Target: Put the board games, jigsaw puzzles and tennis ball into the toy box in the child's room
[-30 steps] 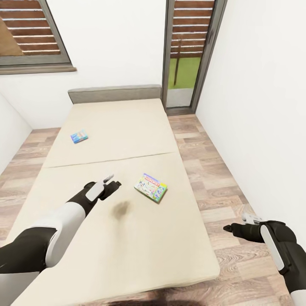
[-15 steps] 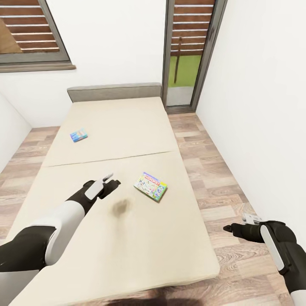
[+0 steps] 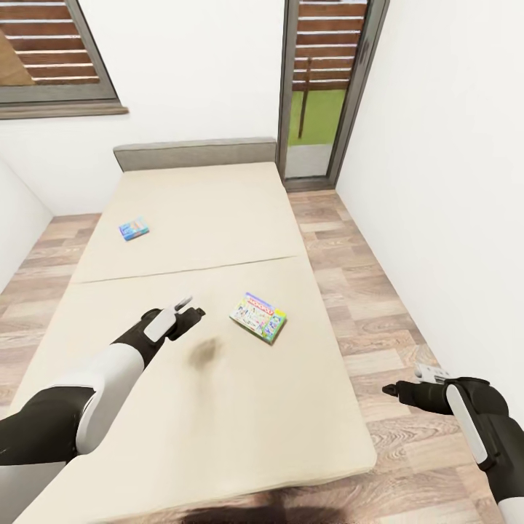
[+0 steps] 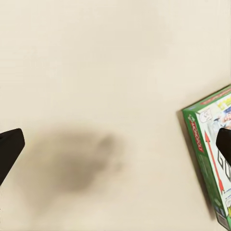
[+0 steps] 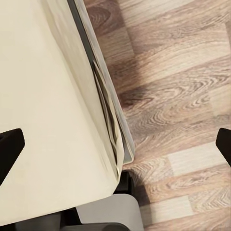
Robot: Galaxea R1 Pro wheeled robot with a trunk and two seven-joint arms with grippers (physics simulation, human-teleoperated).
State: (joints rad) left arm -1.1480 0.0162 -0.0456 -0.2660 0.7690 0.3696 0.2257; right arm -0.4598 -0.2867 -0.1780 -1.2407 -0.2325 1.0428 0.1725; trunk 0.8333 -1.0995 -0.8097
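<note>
Two board games lie on the beige bed (image 3: 218, 407). The green-edged board game (image 3: 258, 317) is near the middle, and a small blue board game (image 3: 134, 230) lies farther off toward the headboard. My left gripper (image 3: 195, 314) hovers open above the mattress, a short way left of the green game. In the left wrist view, its fingertips (image 4: 9, 149) stand wide apart with the green board game (image 4: 211, 154) beside the far finger. My right gripper (image 3: 393, 391) is open and empty over the floor beside the bed, with bare fingertips (image 5: 9, 147) in the right wrist view.
A dark shadow patch (image 3: 204, 352) marks the mattress under my left arm. Wooden floor (image 3: 378, 306) runs along the bed's right side up to a white wall (image 3: 451, 182). A glass door (image 3: 320, 94) stands past the grey headboard (image 3: 193, 154). The bed's edge (image 5: 103, 91) passes beneath my right gripper.
The whole picture has shifted slightly as the camera moved. Both arms keep nearly the same pose, and the two games have not moved on the bed.
</note>
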